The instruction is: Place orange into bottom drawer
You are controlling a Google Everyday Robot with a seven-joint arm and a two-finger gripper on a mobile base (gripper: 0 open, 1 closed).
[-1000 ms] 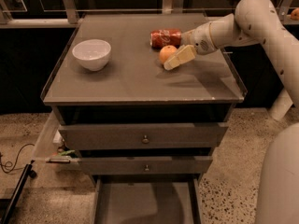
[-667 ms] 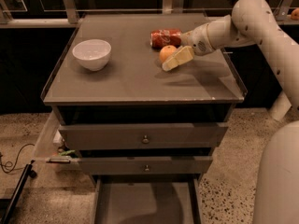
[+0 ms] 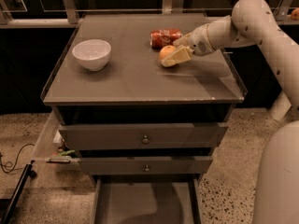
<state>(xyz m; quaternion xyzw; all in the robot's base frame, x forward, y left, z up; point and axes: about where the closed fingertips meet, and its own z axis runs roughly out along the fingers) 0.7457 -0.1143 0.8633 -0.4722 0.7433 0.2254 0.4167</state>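
The orange [image 3: 165,55] sits on the cabinet top, right of centre, just in front of a red soda can [image 3: 164,37] lying on its side. My gripper [image 3: 176,50] reaches in from the right and is closing around the orange; one cream finger [image 3: 180,55] lies against its near right side. The orange still looks to be resting on the top. The bottom drawer [image 3: 145,203] is pulled open at the foot of the cabinet, showing a flat grey floor with nothing in it.
A white bowl [image 3: 92,54] stands at the left of the cabinet top [image 3: 131,83]. Two closed drawers with small knobs [image 3: 145,138] sit above the open one. A side shelf with small items [image 3: 58,150] juts out at the left. My base [image 3: 280,181] fills the lower right.
The near finger has drawn slightly in against the orange. The arm, orange, can and bowl have otherwise stayed put.
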